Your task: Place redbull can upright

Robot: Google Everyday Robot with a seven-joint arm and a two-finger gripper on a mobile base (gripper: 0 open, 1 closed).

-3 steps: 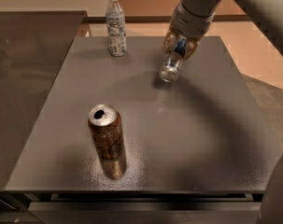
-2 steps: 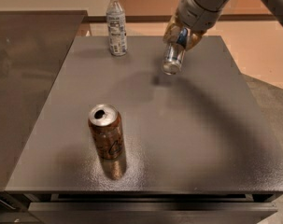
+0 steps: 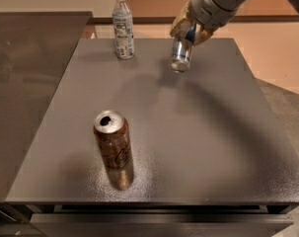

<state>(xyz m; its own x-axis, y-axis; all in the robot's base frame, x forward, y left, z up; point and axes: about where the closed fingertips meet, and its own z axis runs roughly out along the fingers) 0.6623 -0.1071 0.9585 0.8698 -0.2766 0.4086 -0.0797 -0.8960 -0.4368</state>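
The redbull can is slim, silver and blue, with a shiny end facing down toward me. My gripper is shut on its upper part and holds it in the air above the far middle of the grey table. The can hangs clearly tilted, its lower end clear of the tabletop, with its shadow on the surface below and to the left. The arm reaches in from the top right corner.
A brown soda can, opened, stands upright near the table's front left. A clear plastic bottle with a white cap stands at the far left edge. A dark counter adjoins the table on the left.
The gripper has raised the redbull can higher above the table and turned it closer to upright. The brown can and the bottle have not moved.
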